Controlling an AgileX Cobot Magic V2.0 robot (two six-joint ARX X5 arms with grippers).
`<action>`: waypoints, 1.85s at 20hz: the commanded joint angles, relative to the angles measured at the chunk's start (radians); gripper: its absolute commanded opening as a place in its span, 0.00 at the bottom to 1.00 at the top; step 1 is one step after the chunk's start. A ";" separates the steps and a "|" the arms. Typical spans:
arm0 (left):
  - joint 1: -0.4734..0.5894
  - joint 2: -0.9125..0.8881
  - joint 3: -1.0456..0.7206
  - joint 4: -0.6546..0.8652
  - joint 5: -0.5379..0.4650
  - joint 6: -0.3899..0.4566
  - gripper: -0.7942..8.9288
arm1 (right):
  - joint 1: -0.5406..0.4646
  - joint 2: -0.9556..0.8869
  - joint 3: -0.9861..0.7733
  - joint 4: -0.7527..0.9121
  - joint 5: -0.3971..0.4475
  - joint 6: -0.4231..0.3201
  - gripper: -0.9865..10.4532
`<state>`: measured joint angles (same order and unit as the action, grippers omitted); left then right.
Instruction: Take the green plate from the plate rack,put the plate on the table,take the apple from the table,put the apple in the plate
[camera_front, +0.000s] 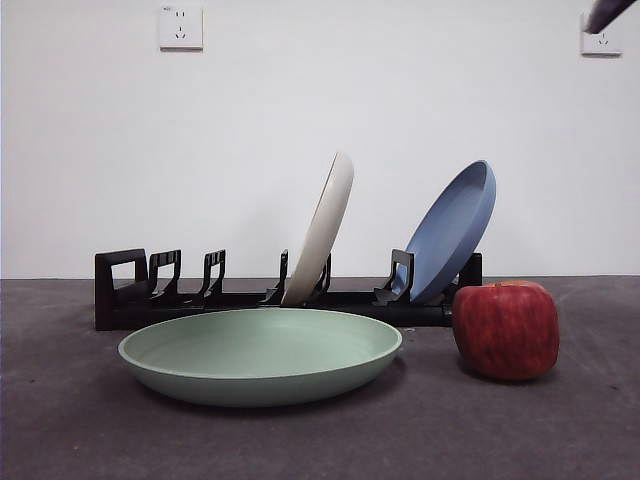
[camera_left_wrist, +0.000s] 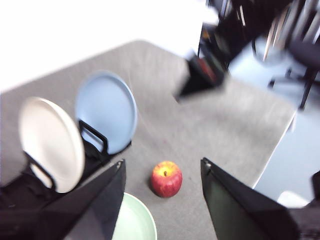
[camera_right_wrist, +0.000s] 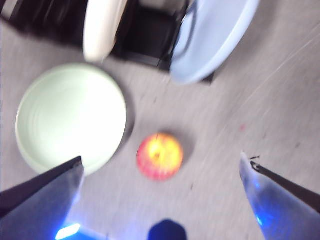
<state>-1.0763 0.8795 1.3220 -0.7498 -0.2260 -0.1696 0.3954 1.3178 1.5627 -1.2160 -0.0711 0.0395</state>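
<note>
- green plate (camera_front: 260, 354) lies flat on the table (camera_front: 80, 430), right way up, just in front of the plate rack (camera_front: 120, 290); nothing in it
- apple (camera_front: 506, 329) sits on the table just beside the plate's rim, a small gap between them; upright, stem dimple up in the left wrist view (camera_left_wrist: 166, 178)
- rack is long, low and black, squared loop handle at one end; the slots nearest the handle hold nothing
- cream-white plate (camera_front: 322, 232) stands on edge in a middle slot, tilted away from the handle end
- blue plate (camera_front: 452, 232) stands at the far end of the rack, same tilt, just behind the apple
- left gripper (camera_left_wrist: 162, 175) is up above the table, jaws part open, nothing between them but air; apple shows in the gap below, green plate's edge (camera_left_wrist: 135, 220) next to one jaw
- right gripper (camera_right_wrist: 160, 175) is also high over the table, jaws wide apart and holding nothing; green plate (camera_right_wrist: 70, 115) and apple (camera_right_wrist: 160, 156) lie under it
- both wrist views are motion-blurred, so how high each gripper is can't be judged well
- front view shows only a dark arm tip (camera_front: 610, 12) at a top corner; can't say which arm
- two white wall sockets (camera_front: 181, 27) on the wall behind the rack
- no readable brand, label or writing on any item
</note>
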 joint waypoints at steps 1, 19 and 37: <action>-0.002 -0.090 -0.004 -0.048 -0.005 -0.008 0.34 | 0.041 -0.101 -0.153 0.043 0.036 0.043 0.57; -0.003 -0.349 -0.004 -0.492 -0.002 -0.225 0.34 | 0.109 -0.063 -0.683 0.580 0.053 0.157 0.58; -0.003 -0.354 -0.005 -0.572 0.021 -0.283 0.34 | 0.109 0.188 -0.613 0.648 0.130 0.147 0.08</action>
<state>-1.0763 0.5316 1.3209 -1.3296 -0.2062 -0.4465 0.5037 1.5032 0.9360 -0.5854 0.0536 0.1902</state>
